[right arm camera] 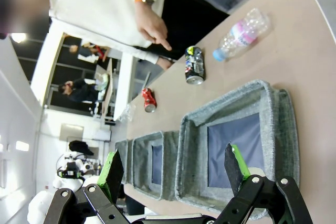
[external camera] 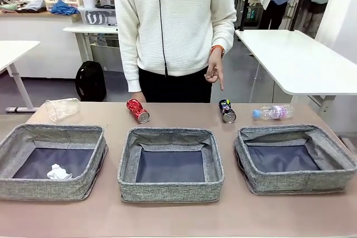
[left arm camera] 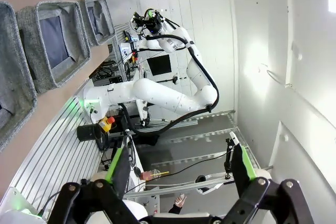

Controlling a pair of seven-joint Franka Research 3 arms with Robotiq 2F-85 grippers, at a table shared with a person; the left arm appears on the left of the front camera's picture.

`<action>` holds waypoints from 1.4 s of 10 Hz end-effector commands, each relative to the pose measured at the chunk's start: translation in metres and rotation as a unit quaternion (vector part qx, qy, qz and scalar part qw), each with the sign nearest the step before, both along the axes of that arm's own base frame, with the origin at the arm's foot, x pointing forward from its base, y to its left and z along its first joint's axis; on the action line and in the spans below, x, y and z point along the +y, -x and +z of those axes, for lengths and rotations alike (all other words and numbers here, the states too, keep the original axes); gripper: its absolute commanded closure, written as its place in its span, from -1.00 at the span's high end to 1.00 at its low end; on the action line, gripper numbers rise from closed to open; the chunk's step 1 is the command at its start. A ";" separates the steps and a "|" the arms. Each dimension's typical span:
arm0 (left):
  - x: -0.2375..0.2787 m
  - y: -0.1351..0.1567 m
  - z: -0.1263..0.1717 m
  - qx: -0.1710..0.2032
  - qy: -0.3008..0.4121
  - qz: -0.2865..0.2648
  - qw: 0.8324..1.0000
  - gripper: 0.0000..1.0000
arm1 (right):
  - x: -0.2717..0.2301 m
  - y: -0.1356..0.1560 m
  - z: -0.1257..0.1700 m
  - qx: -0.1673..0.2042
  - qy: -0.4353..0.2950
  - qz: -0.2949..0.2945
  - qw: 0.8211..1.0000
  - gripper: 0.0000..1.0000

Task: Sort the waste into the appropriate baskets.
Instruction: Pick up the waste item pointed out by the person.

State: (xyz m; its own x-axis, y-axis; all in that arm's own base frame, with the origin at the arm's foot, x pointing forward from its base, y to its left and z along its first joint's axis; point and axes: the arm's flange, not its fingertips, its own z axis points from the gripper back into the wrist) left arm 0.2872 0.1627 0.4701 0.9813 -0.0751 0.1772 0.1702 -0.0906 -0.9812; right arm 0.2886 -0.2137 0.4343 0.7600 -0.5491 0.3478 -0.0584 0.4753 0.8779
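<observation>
The red can, the dark printed can, the pink-label bottle and a crushed clear bottle lie along the table's far side. Three grey baskets stand in a row: left, middle, right. A crumpled paper ball rests inside the left one. The person's hand points down at the dark can. My left gripper is open, off the table's edge. My right gripper hangs open short of the right basket.
The person in a white sweater stands at the far edge. In the left wrist view the baskets line the table at upper left, with the other white arm and its base beyond. A white table stands behind at right.
</observation>
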 end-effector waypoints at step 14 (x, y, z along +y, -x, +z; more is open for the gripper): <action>0.002 0.000 0.002 0.001 0.008 0.003 1.000 1.00 | 0.283 -0.091 0.067 -0.073 0.401 0.122 0.905 1.00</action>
State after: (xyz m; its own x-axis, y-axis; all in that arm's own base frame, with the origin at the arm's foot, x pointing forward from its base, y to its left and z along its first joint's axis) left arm 0.2873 0.1628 0.4689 0.9817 -0.0746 0.1750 0.1678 -0.0931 -0.9814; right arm 0.3899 0.0964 0.4804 0.7289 0.1882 0.6582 -0.3450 0.9314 0.1157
